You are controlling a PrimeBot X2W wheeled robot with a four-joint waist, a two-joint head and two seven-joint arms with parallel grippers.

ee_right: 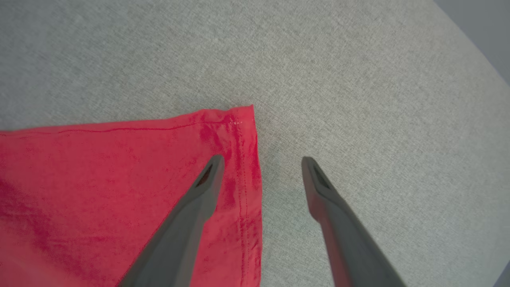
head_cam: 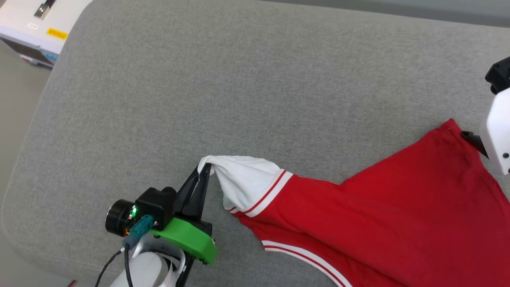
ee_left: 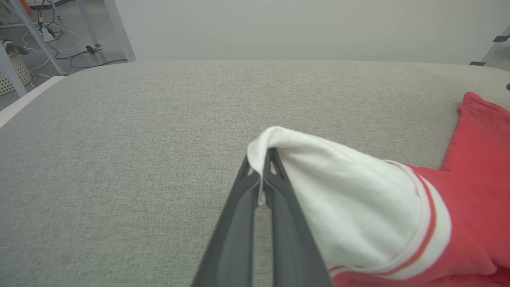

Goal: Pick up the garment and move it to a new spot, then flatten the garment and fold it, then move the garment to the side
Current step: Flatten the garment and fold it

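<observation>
The garment (head_cam: 398, 203) is a red shirt with white, red-striped sleeves, spread over the grey cushion (head_cam: 223, 87) toward the right. My left gripper (head_cam: 206, 169) is shut on the tip of its white sleeve (ee_left: 338, 191), pinching the cloth between the fingertips (ee_left: 261, 175) in the left wrist view. My right gripper (ee_right: 263, 161) hovers open over the garment's red hem corner (ee_right: 235, 119); one finger (ee_right: 207, 183) is above the cloth, the other above bare cushion. Nothing sits between them. In the head view the white right arm (head_cam: 496, 131) is at the right edge beside that corner.
The grey cushion (ee_right: 358, 79) stretches wide and bare to the left and far side. A white device (head_cam: 36, 28) with a yellow label sits off the cushion's far left corner. Table legs and cables (ee_left: 51, 36) are on the floor beyond.
</observation>
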